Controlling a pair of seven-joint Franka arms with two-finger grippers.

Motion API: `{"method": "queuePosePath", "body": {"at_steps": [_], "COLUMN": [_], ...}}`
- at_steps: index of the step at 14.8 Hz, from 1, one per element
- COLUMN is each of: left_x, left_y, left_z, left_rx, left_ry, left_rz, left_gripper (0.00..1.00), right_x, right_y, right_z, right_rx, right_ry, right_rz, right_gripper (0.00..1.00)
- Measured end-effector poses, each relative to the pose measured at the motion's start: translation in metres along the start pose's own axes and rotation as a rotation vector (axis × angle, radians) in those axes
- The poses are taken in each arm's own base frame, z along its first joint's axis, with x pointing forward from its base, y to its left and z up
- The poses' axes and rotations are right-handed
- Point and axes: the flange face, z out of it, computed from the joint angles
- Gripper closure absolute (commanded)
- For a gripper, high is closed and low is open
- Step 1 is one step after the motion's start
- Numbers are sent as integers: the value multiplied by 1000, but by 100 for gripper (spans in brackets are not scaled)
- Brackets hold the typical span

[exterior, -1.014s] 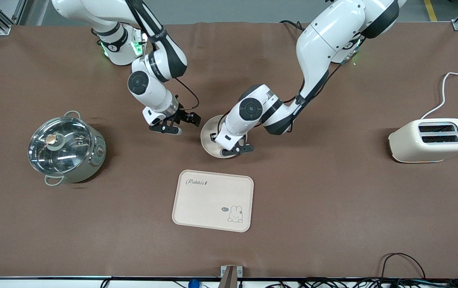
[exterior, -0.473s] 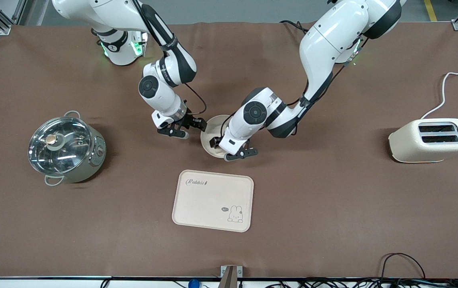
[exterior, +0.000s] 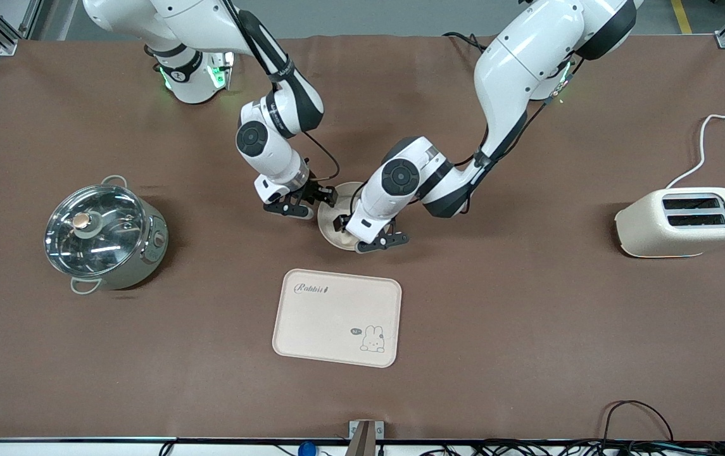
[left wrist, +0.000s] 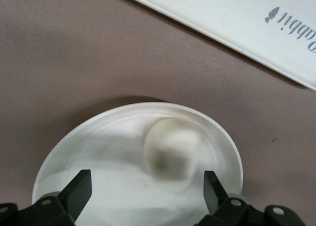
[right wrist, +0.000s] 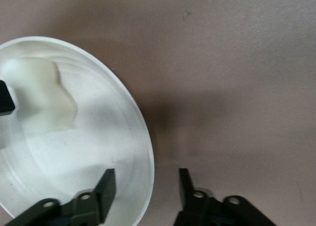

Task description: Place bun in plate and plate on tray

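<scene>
The round cream plate lies mid-table, farther from the front camera than the Rabbit tray. The bun lies loose in the plate; the left wrist hides it in the front view. My left gripper hangs open just over the plate, its fingers wide on either side of the bun. My right gripper is at the plate's edge toward the right arm's end. It is open and straddles the rim, one finger inside and one outside. The bun also shows in that view.
A steel pot with a glass lid stands toward the right arm's end. A cream toaster with a white cord sits toward the left arm's end. The tray's corner shows near the plate.
The right arm has swung from beside the plate to its rim, and its fingers have narrowed. The left gripper's fingers have spread wide over the plate.
</scene>
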Motion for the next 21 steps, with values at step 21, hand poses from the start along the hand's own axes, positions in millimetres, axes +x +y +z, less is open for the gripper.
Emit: {"method": "queuePosePath", "body": {"at_steps": [21], "left_x": [135], "left_y": [-270], "left_z": [-462], "left_rx": [218], "left_ry": [189], "left_rz": [415], "left_gripper": [0], "right_x": [106], "right_y": [-32], "right_z": [-77], "right_rx": [204], "right_ry": [280], "right_rz": [48], "right_gripper": [100]}}
